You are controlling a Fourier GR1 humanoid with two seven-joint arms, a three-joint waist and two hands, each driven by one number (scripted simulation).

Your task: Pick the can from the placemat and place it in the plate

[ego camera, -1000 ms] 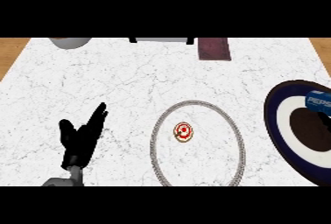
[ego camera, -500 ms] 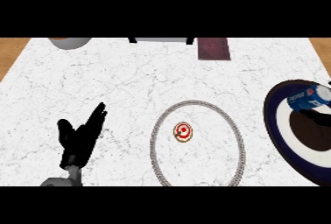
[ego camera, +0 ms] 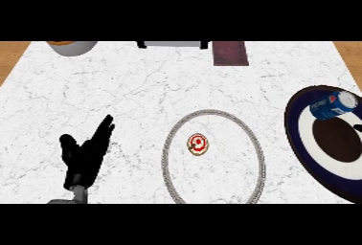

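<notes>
So the can (ego camera: 333,105) has rolled a bit in the last second: a second ago the right hand's fingers were at it, with the logo side showing over the dark round thing at the right edge, and now it's turned so you can see its silver end, sitting a touch further toward the top of that thing. That dark round piece with the white ring (ego camera: 305,131) looks to me like the plate, which means the can is already where it should go. The placemat (ego camera: 212,114), the clear rimmed one with the little red-and-white centre, is in the middle of the tabletop (ego camera: 141,81) and holds no can, well apart from it. The left hand (ego camera: 83,153) hasn't budged, parked low on the left with fingers straight up, wide open and holding nothing. Only a fingertip of the right hand is in view, at the right edge by the can. My read is the can has either just been released or just got nudged, can't say which; the whole carry over to the plate is done.
</notes>
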